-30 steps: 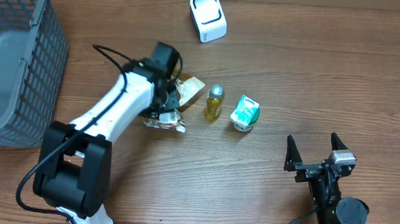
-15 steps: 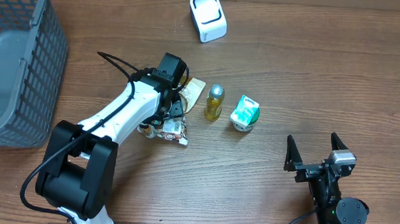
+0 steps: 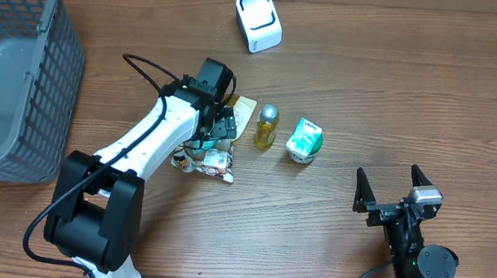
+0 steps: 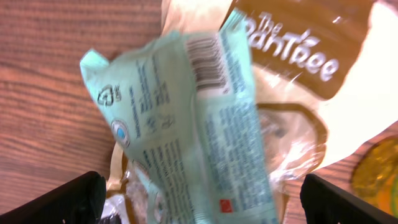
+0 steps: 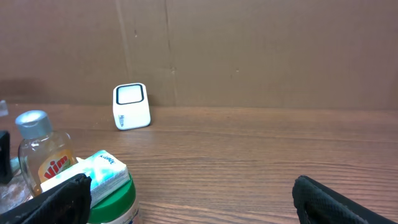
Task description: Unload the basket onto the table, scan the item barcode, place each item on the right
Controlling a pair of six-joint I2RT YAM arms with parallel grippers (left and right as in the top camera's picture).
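While the left tool point(image 4: 202, 179) hangs spread wide, the mint-green packet point(image 4: 186, 112) lies loose between its fingers point(image 4: 68, 199), barcode point(image 4: 205, 59) up, on a brown snack bag point(image 4: 298, 56); right tool point(image 3: 388, 172) released, empty.

Grey mesh basket point(image 3: 61, 89), yellow bottle point(image 3: 266, 128), green-lidded tub point(image 3: 303, 141), wooden table point(image 3: 412, 99)

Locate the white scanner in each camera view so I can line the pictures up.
Overhead: the white scanner sits top centre, beyond the yellow bottle.
Left wrist: not in it; a mint-green packet fills most of the picture.
Right wrist: the scanner stands left of centre, near the brown wall.
Shared landmark: the yellow bottle, mid-table overhead, bottom left in the right wrist view.
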